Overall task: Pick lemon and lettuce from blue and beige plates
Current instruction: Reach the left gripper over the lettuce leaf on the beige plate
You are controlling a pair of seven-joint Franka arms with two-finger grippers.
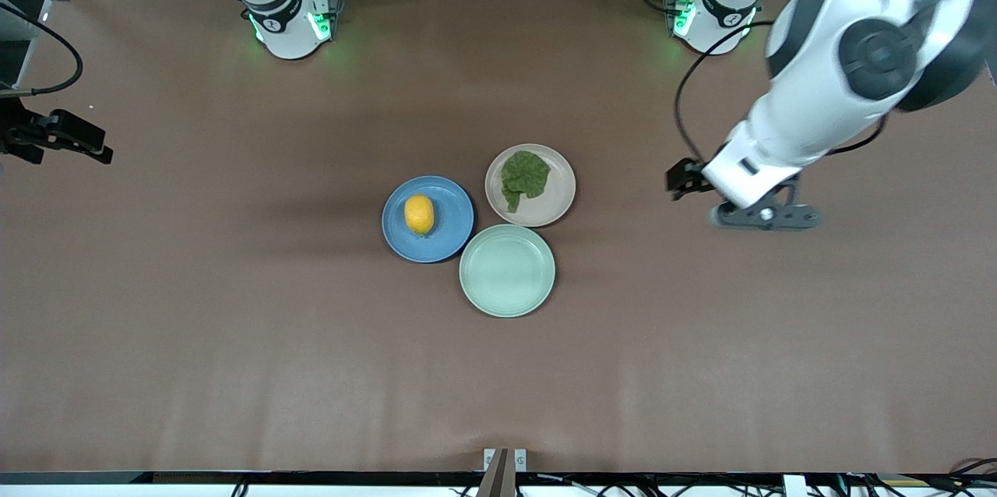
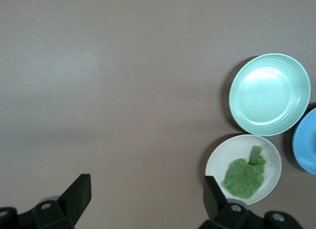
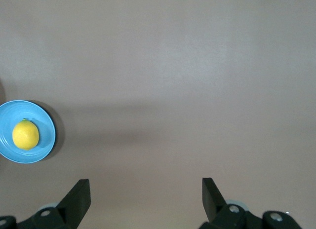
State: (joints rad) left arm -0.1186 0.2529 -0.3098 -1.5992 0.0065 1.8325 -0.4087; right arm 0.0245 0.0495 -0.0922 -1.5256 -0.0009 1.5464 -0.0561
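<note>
A yellow-orange lemon (image 1: 419, 214) (image 3: 25, 134) lies on the blue plate (image 1: 454, 230) (image 3: 45, 121) at mid-table. A crinkled green lettuce (image 1: 524, 175) (image 2: 245, 175) leaf lies on the beige plate (image 1: 558, 199) (image 2: 223, 157), beside the blue plate toward the left arm's end. My left gripper (image 1: 765, 216) (image 2: 146, 194) hovers over bare table toward the left arm's end, apart from the beige plate, open with nothing between its fingers. My right gripper (image 1: 74, 140) (image 3: 145, 197) hangs over the table's edge at the right arm's end, well away from the blue plate, open and empty too.
An empty pale mint-green plate (image 1: 507, 270) (image 2: 269, 94) touches both other plates and is nearer to the front camera. Brown table cloth (image 1: 234, 326) spreads wide on all sides of the three plates. Both arm bases stand along the farthest edge.
</note>
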